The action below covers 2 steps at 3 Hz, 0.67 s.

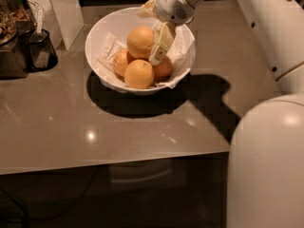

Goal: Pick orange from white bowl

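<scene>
The white bowl [186, 56] stands at the back middle of the grey table, lined with crinkled white wrapping. Several oranges lie in it. The largest, pale orange [138, 42] sits on top of the pile. A smaller one [138, 74] lies in front of it, with one at the left [121, 61] and one at the right [165, 68]. My gripper [151, 37] reaches down into the bowl from the upper right and is open. One finger [161, 44] lies against the top orange's right side. The other finger [147, 8] shows at the far rim behind it.
A dark cup [42, 51] and a dark appliance [12, 42] stand at the table's left edge. A white upright box [59, 11] stands behind them. The robot's white body [266, 165] fills the lower right. The table's front edge [114, 163] runs across the lower middle.
</scene>
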Motion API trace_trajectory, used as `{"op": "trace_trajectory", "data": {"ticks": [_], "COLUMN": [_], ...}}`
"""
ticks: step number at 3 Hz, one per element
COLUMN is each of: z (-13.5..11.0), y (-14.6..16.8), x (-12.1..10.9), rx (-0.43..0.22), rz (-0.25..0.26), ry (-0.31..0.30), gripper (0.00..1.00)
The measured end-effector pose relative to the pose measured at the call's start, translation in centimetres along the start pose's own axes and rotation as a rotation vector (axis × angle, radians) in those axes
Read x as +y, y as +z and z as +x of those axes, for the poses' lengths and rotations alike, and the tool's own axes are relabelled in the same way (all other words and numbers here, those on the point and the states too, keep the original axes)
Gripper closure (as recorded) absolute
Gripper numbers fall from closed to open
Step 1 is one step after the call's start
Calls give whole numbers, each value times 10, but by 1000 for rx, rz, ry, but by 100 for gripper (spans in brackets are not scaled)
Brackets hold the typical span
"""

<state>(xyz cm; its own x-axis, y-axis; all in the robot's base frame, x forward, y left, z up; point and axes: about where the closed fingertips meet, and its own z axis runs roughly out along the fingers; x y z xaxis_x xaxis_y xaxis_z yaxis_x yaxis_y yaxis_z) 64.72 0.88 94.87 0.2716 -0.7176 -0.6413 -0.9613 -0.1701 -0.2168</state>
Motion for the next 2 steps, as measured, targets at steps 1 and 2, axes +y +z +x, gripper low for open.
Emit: {"op": "trace_trajectory", "data": {"ticks": [1,2], "z": [1,1], "y": [20,22], "x": [-10,-12], "rx": [-53,-56], "rz": [-32,-28], "ry": [5,5], "gripper": [0,19]}}
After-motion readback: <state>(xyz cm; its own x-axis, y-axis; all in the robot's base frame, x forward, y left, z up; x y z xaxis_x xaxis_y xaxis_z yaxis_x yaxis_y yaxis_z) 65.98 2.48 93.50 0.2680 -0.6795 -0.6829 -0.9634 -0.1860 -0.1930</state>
